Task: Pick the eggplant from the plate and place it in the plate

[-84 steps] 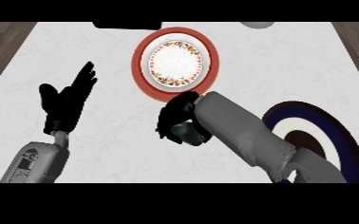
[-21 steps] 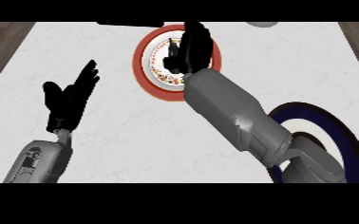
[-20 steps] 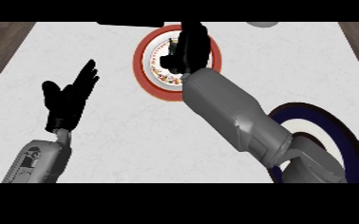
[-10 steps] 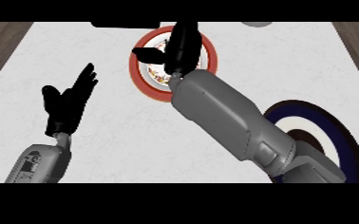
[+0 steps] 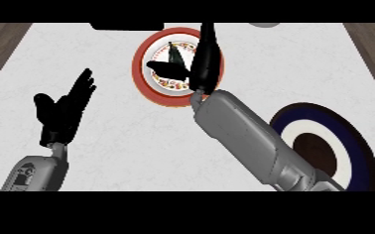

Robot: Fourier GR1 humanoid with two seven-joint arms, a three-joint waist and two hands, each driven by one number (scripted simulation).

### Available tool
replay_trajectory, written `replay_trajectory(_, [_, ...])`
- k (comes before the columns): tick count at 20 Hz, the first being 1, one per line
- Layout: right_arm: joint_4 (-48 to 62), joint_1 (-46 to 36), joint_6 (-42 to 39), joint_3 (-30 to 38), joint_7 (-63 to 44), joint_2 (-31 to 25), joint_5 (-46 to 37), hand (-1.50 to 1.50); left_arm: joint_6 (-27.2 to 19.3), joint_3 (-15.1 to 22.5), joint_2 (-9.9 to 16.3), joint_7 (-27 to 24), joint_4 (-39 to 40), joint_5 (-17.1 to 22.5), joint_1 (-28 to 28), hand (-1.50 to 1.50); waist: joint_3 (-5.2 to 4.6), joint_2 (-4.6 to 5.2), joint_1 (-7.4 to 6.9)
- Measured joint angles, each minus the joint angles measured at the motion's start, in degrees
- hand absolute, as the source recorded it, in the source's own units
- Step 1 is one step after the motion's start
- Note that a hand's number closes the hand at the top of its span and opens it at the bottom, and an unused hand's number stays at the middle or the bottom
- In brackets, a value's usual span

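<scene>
The right hand, fingers straight and holding nothing, sits over the red-rimmed plate at twelve o'clock. The eggplant is discernible there, already released. The left hand rests open at nine o'clock.

Both forearms are smooth grey casings, rounded and bulky; each ends in a matte black hand, the left hand and the right hand.

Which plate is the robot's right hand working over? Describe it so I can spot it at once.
On the white counter, look to the far middle, under the right hand. The red-rimmed plate there has a white, speckled centre, unlike the dark blue plate with a dark centre at the near right.
</scene>
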State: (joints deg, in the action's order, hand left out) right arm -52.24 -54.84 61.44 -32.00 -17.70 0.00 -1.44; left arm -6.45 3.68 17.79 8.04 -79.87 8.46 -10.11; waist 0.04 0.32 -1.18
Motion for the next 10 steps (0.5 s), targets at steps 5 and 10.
replay_trajectory(5, [-1.3, 4.9, -1.6, 1.1, 5.4, 0.0, 0.8, -1.5, 0.3, -1.0, -1.1, -0.2, 0.8, -0.9, -0.3, 0.0, -0.03, -0.18, 0.49])
replay_trajectory(10, [-4.4, 9.0, -4.1, 3.7, 5.9, -1.8, -2.2, -1.5, 0.6, -1.8, -1.9, 0.4, -0.6, -1.7, 0.7, 0.0, -0.03, -0.33, 0.96])
